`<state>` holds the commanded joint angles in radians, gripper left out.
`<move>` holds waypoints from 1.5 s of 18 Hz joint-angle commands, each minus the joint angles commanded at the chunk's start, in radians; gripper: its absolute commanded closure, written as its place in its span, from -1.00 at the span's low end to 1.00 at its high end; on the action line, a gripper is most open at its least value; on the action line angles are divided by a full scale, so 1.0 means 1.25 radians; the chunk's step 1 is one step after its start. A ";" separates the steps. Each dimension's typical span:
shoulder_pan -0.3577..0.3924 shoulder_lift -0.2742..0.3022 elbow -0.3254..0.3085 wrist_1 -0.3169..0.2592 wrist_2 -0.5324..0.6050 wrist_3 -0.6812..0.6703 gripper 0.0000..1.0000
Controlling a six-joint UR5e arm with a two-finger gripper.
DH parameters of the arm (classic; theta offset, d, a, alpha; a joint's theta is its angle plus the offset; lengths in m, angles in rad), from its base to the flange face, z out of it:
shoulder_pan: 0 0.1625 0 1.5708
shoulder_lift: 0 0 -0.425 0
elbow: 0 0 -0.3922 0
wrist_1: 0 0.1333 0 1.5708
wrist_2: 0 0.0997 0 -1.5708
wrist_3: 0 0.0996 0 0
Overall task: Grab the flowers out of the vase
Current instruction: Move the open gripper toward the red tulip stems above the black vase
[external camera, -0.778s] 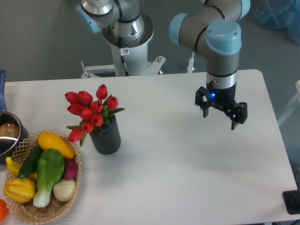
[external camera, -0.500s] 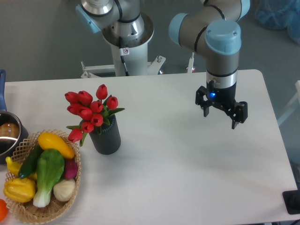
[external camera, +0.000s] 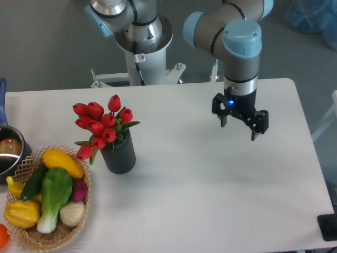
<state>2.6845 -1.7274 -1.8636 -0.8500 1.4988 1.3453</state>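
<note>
A bunch of red tulip flowers (external camera: 101, 125) with green leaves stands in the dark grey ribbed vase (external camera: 119, 154) on the left half of the white table. My gripper (external camera: 239, 129) hangs over the table's right half, far to the right of the vase and well apart from it. Its two black fingers point down and stand open with nothing between them.
A wicker basket (external camera: 82, 211) of vegetables sits at the front left, close beside the vase. A metal pot (external camera: 10, 153) stands at the left edge. The robot base (external camera: 142, 37) rises behind the table's far edge.
The gripper has shifted a little to the left and toward the back of the table. The flowers and vase have not moved.
</note>
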 joint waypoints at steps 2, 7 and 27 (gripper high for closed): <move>-0.002 0.017 -0.018 0.003 -0.003 0.000 -1.00; -0.038 0.036 -0.059 -0.005 0.007 -0.011 -1.00; -0.033 0.134 -0.166 -0.116 -0.588 0.009 -1.00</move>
<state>2.6431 -1.5601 -2.0707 -0.9954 0.7642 1.3560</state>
